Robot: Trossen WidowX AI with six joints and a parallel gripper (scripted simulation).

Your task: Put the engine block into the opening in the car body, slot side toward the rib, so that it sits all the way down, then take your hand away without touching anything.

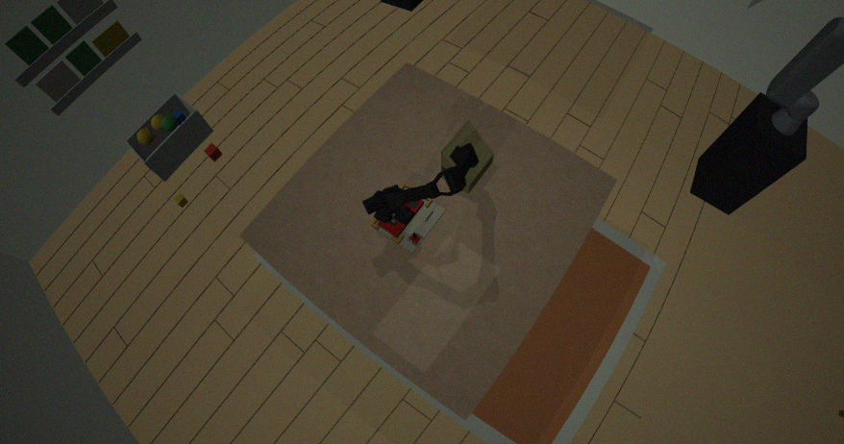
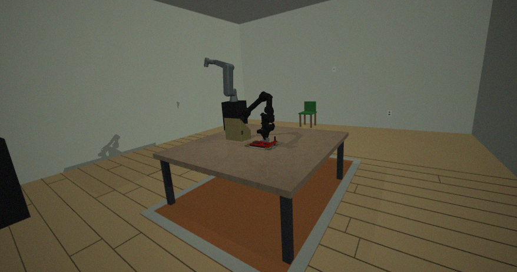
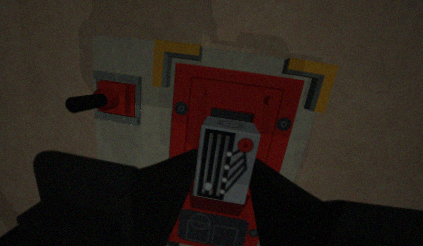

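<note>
The red car body (image 3: 285,95) (image 2: 257,144) (image 1: 389,225) lies on a pale board (image 3: 107,55) between yellow corner brackets. My gripper (image 3: 224,160) (image 2: 266,138) is shut on the grey engine block (image 3: 243,172) and holds it over the car body. The block's face with dark slots and a red disc faces the wrist camera, slots on the left. A dark strip of the opening (image 3: 232,114) shows just past the block's far edge; the rest is hidden under the block. I cannot tell how far the block reaches into it, nor see the rib.
A red piece with a black peg (image 3: 88,103) (image 1: 414,238) sits in a grey frame on the board, left of the car body in the wrist view. A tan wedge-shaped box (image 2: 233,128) (image 1: 482,164) stands by my arm's base. A grey arm (image 2: 228,79) stands beyond the table.
</note>
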